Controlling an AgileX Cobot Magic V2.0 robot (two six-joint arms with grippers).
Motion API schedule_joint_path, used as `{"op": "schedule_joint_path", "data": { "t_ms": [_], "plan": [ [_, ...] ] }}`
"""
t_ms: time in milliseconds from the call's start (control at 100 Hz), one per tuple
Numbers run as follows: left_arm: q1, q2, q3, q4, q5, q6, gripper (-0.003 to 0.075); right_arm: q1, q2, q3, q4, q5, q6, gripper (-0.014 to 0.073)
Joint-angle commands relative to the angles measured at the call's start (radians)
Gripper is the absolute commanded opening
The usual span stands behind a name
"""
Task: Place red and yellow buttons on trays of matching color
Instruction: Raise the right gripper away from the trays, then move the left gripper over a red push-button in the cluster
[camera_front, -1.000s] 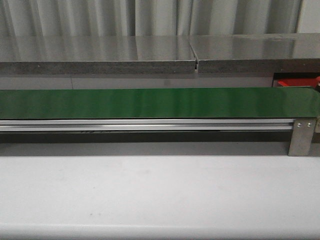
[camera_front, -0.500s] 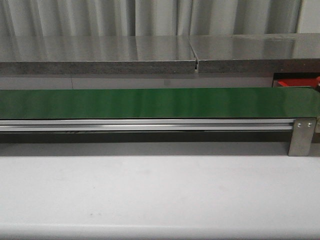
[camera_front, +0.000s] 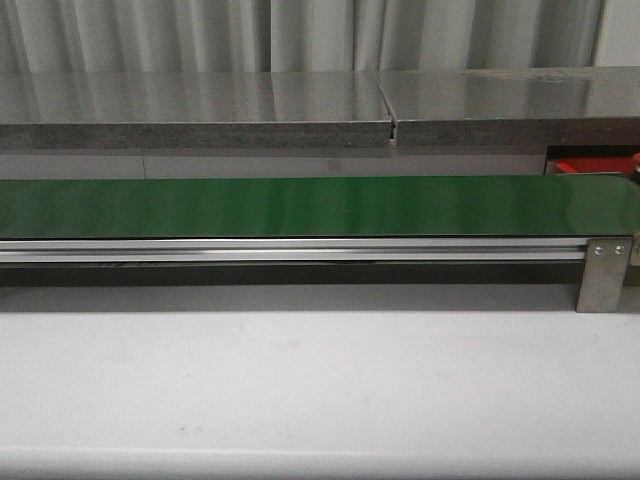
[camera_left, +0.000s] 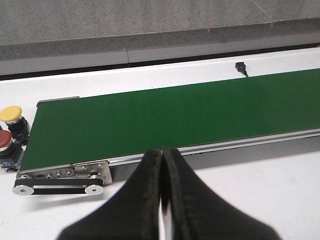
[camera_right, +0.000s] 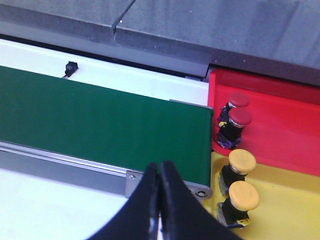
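Observation:
My left gripper (camera_left: 162, 151) is shut and empty, above the white table just in front of the green belt (camera_left: 165, 117). A yellow button (camera_left: 11, 114) and a red button (camera_left: 4, 140) stand beside that end of the belt. In the right wrist view my right gripper (camera_right: 159, 165) is also shut and empty, near the belt's other end. There, two red buttons (camera_right: 239, 100) (camera_right: 240, 118) stand in the red tray (camera_right: 285, 125) and two yellow buttons (camera_right: 242, 161) (camera_right: 243, 195) in the yellow tray (camera_right: 290, 205). Neither gripper shows in the front view.
The green conveyor belt (camera_front: 320, 205) crosses the front view on an aluminium rail with a bracket (camera_front: 603, 275) at its right end. A grey counter (camera_front: 200, 110) runs behind it. A sliver of the red tray (camera_front: 590, 165) shows at the far right. A small black plug (camera_left: 241, 66) lies behind the belt.

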Motion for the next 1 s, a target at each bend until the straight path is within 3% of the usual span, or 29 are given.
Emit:
{"op": "schedule_joint_path", "data": {
  "t_ms": [0, 210, 480, 840, 910, 990],
  "plan": [
    [-0.009, 0.006, -0.027, -0.029, -0.076, -0.003, -0.002, 0.003, -0.079, 0.004, -0.003, -0.054, -0.008, -0.0067],
    [-0.009, 0.006, -0.027, -0.049, -0.081, -0.003, -0.002, 0.003, -0.21, 0.029, -0.003, -0.051, -0.008, -0.0067],
    [0.006, 0.057, -0.027, -0.046, -0.119, -0.017, -0.002, 0.003, -0.219, 0.029, -0.003, -0.047, -0.008, -0.0067],
    [0.223, 0.337, -0.131, -0.068, -0.133, -0.045, -0.0015, 0.003, -0.219, 0.029, -0.003, -0.047, -0.008, -0.0067],
    [0.261, 0.389, -0.165, -0.068, -0.138, -0.045, 0.0034, 0.003, -0.219, 0.029, -0.003, -0.047, -0.008, -0.0067],
    [0.295, 0.442, -0.198, -0.068, -0.141, -0.045, 0.0164, 0.003, -0.219, 0.029, -0.003, -0.047, -0.008, -0.0067]
  ]
}}
